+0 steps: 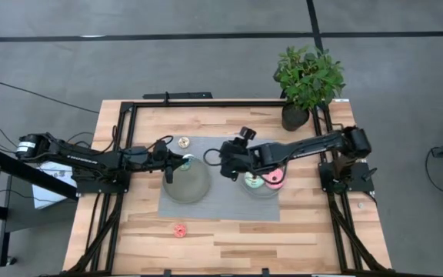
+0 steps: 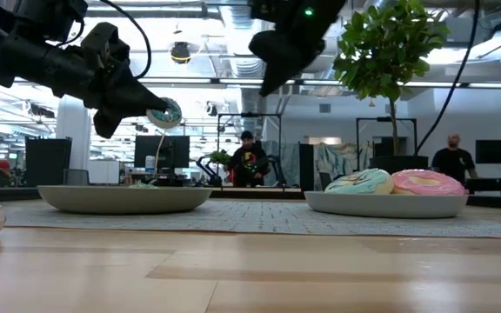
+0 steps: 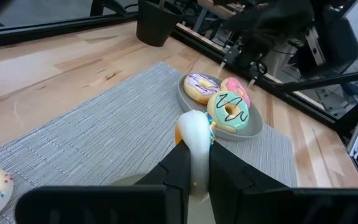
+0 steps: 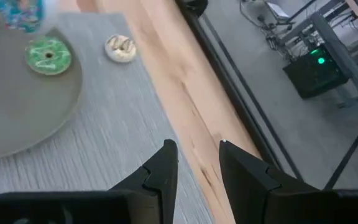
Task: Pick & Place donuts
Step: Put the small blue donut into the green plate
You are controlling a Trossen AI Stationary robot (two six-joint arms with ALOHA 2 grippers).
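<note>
My left gripper (image 1: 177, 163) hangs over the left grey plate (image 1: 189, 185), shut on a small blue sprinkled donut (image 2: 163, 113). A small green donut (image 4: 47, 55) lies flat on that plate. The right plate (image 1: 261, 189) carries the large pink (image 3: 236, 89), mint-green (image 3: 229, 111) and white-lilac (image 3: 199, 87) donuts. The small tan donut (image 1: 183, 141) lies on the mat's far edge. The small red donut (image 1: 179, 229) lies on bare wood near the front. My right gripper (image 4: 197, 155) hovers open between the plates, holding nothing. My left gripper pinches the small blue donut by its rim (image 3: 194, 134) between the two fingers (image 3: 229, 171). The fingers slant downward from the table's left, and the donut sticks out past their free ends. The donut stands on edge, lifted clear above the left plate (image 2: 124, 198).
A grey woven mat (image 1: 221, 208) lies under both plates. A potted plant (image 1: 306, 81) stands at the far right corner. A black frame rail (image 1: 206, 103) runs around the table. Bare wood lies along the near edge. People show in the room behind.
</note>
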